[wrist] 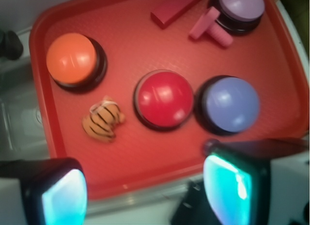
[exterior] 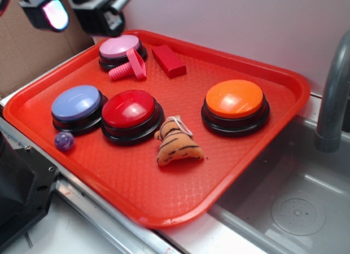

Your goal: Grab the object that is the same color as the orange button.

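Note:
The object, a small orange-tan striped plush tiger (exterior: 176, 142) (wrist: 102, 120), lies on the red tray (exterior: 136, 183) (wrist: 145, 157) between the red button and the orange button (exterior: 235, 101) (wrist: 72, 58). The orange button has a glossy dome on a black base and stands at the tray's right side. My gripper (exterior: 74, 13) (wrist: 145, 196) hangs high over the tray's left side, well away from the toy. It is open, its fingers are wide apart, and nothing is between them.
Also on the tray are a red button (exterior: 131, 112), a blue button (exterior: 76, 104), a pink-topped button (exterior: 120, 48), a pink screw (exterior: 130, 67), a red block (exterior: 168, 60) and a small purple ball (exterior: 64, 140). A sink (exterior: 295, 199) and a grey faucet (exterior: 333, 90) lie to the right.

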Controlling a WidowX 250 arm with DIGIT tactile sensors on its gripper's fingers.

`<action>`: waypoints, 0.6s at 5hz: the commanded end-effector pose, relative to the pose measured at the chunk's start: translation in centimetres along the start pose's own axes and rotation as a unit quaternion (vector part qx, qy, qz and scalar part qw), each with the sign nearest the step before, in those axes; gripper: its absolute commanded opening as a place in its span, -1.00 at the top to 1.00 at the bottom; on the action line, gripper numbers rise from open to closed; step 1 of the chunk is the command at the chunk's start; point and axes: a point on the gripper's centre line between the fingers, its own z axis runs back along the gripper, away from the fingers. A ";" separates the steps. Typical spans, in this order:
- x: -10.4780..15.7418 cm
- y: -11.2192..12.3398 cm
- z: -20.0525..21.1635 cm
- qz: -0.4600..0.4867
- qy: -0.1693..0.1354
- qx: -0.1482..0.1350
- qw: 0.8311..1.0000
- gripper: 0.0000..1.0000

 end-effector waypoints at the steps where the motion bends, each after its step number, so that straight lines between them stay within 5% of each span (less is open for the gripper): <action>1: 1.6 -3.4 -6.1 0.053 -0.019 -0.036 0.998 -1.00; 2: 1.5 -4.2 -8.9 0.091 -0.032 -0.054 0.994 -1.00; 3: 1.2 -4.9 -12.3 0.142 -0.009 -0.045 0.989 -1.00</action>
